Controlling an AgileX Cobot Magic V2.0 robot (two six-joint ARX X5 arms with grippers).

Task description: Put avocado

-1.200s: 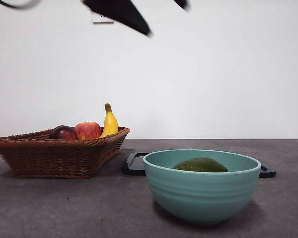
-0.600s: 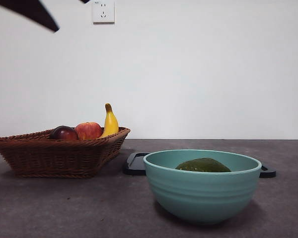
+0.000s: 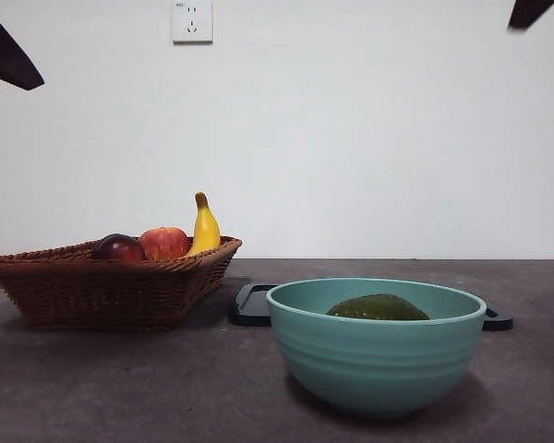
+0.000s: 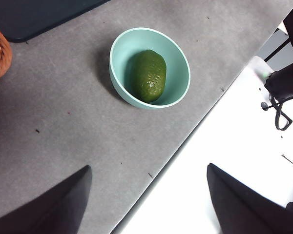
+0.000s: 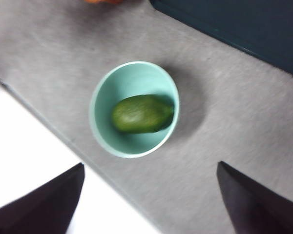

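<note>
The avocado [image 3: 377, 307] is dark green and oval, and it lies on its side inside a teal bowl [image 3: 374, 355] near the table's front. From above, both wrist views show the avocado [image 4: 148, 75] [image 5: 141, 113] resting free in the bowl [image 4: 118, 58] [image 5: 132, 75]. My left gripper [image 4: 147, 168] hangs high above the table's edge, open and empty. Also high above the bowl, my right gripper [image 5: 150, 165] is open with nothing in it. In the front view only black arm tips [image 3: 5, 57] [image 3: 531, 11] show at the top corners.
A wicker basket [image 3: 102, 291] at the left holds a dark red fruit [image 3: 118, 247], a red apple [image 3: 164, 243] and a banana [image 3: 204, 226]. A black tray [image 3: 251, 305] lies behind the bowl. The table's front edge [image 4: 185, 141] runs close to the bowl.
The black arm tip has swung from the top middle to the top left corner of the front view. A second tip now shows at the top right. Bowl and avocado have not moved.
</note>
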